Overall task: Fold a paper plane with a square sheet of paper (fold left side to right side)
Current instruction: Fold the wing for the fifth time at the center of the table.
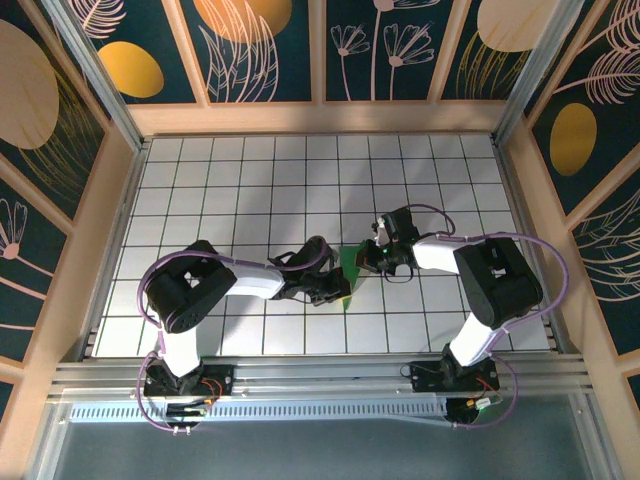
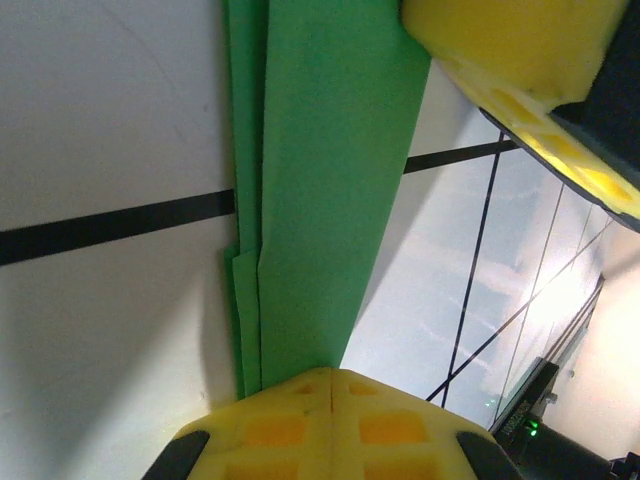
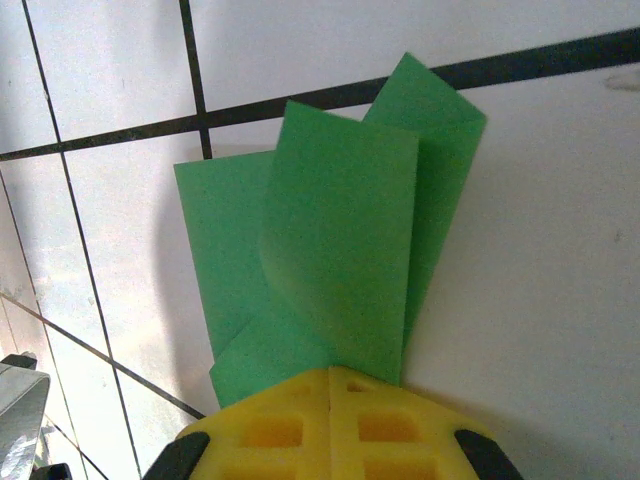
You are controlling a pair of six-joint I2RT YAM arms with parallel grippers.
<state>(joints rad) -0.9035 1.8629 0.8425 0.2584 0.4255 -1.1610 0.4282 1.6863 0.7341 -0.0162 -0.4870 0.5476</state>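
1. Between your two arms, mid-table, the green paper [image 1: 350,272] lies folded into layers over the white tiles [image 1: 250,180].
2. Your left gripper [image 2: 330,390] is clamped tight on one end of the narrow folded strip.
3. Your right gripper [image 3: 330,385] pinches the other end, where the flaps fan out.

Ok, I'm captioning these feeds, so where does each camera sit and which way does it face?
Top external: above and behind the bases, looking down on the grid table; both arms, left gripper and right gripper meeting at the folded green paper.
Left wrist: looks past its shut fingers along the paper; the right gripper's yellow finger shows too.
Right wrist: looks past its shut fingers at the paper's layered flaps.
Shared: all see the paper.
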